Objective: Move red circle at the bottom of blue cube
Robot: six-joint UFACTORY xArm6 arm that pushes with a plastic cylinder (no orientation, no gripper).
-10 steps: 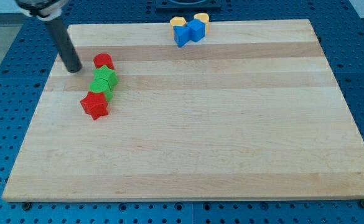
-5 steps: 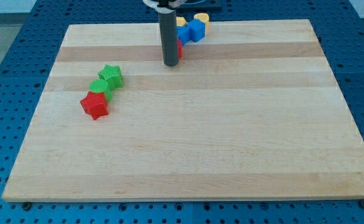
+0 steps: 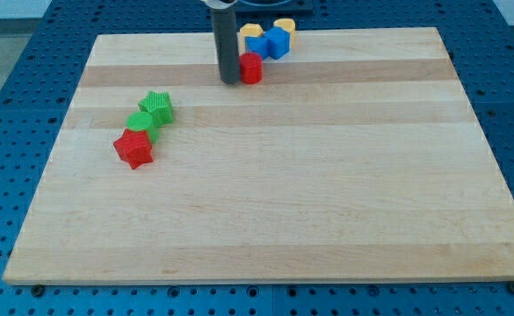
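Observation:
The red circle block (image 3: 251,67) lies near the view's top, just below a blue block (image 3: 256,47) and below-left of the blue cube (image 3: 278,41). My tip (image 3: 229,81) stands right beside the red circle, on its left, touching or almost touching it. The rod rises out of the view's top. Two yellow blocks (image 3: 251,32) (image 3: 284,26) sit behind the blue ones.
At the view's left a cluster lies on the wooden board (image 3: 327,175): a green star (image 3: 157,105), a green block (image 3: 141,122) and a red star (image 3: 133,148) in a slanting line.
The red circle has been pushed from the left cluster to below the blue blocks. My tip has since shifted slightly left and up, uncovering the red circle.

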